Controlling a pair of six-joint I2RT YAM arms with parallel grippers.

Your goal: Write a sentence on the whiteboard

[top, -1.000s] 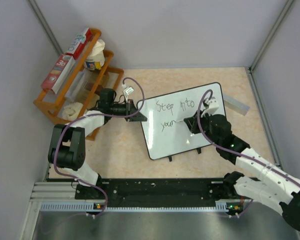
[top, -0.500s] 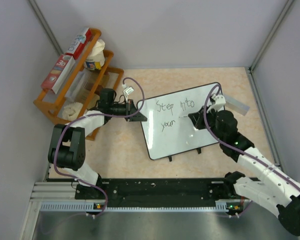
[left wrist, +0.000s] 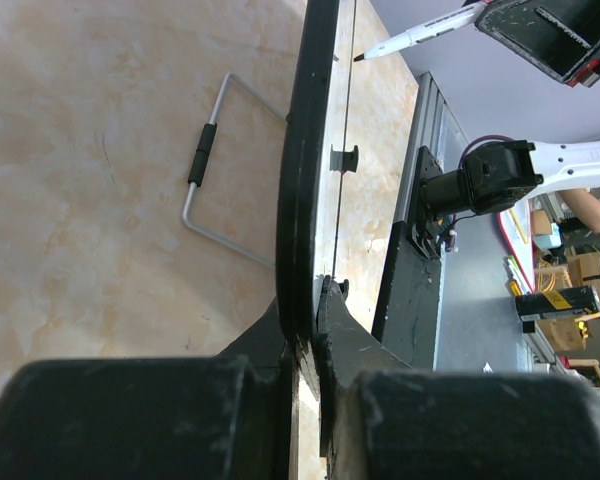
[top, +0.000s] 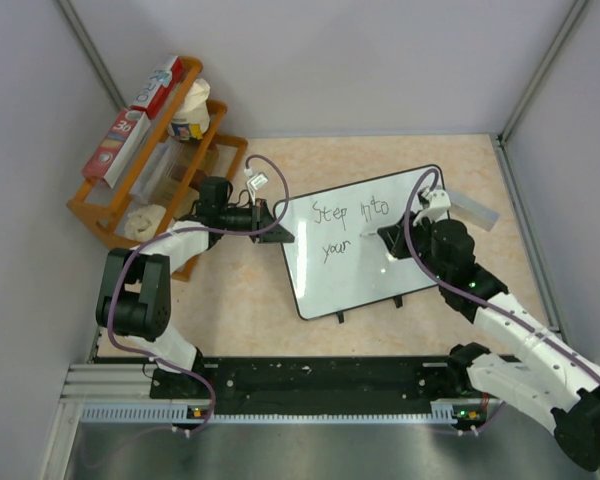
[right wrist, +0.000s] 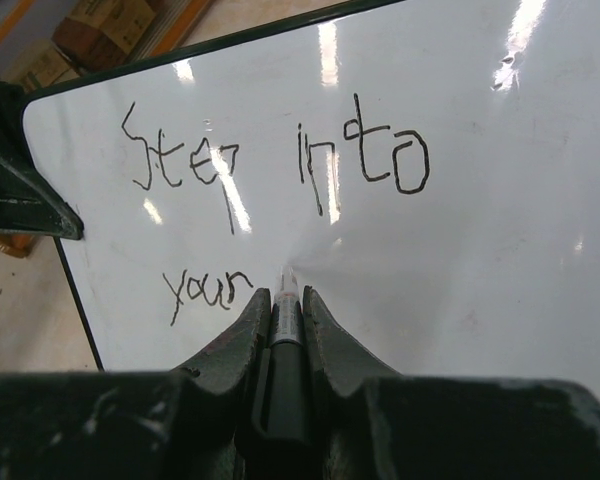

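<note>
The whiteboard (top: 355, 280) lies tilted on the table, with the words "Step into" (top: 350, 212) above "your" (top: 335, 248). My left gripper (top: 280, 231) is shut on the board's left rim. In the left wrist view its jaws (left wrist: 315, 320) pinch the black rim (left wrist: 308, 150) edge-on. My right gripper (top: 392, 243) is shut on a black marker (right wrist: 287, 320). The marker tip is at the board surface (right wrist: 500, 200) just right of "your" (right wrist: 205, 290), below "Step into" (right wrist: 280, 160). The marker (left wrist: 420, 32) also shows in the left wrist view.
An orange rack (top: 90, 210) with boxes and a tub stands at the back left, beside my left arm. A small grey flat bar (top: 472, 208) lies off the board's right corner. A wire handle (left wrist: 205, 170) lies on the table under the board. Walls close in on three sides.
My right gripper moved the marker a little to the right, from the end of "your". The writing and my left gripper are unchanged.
</note>
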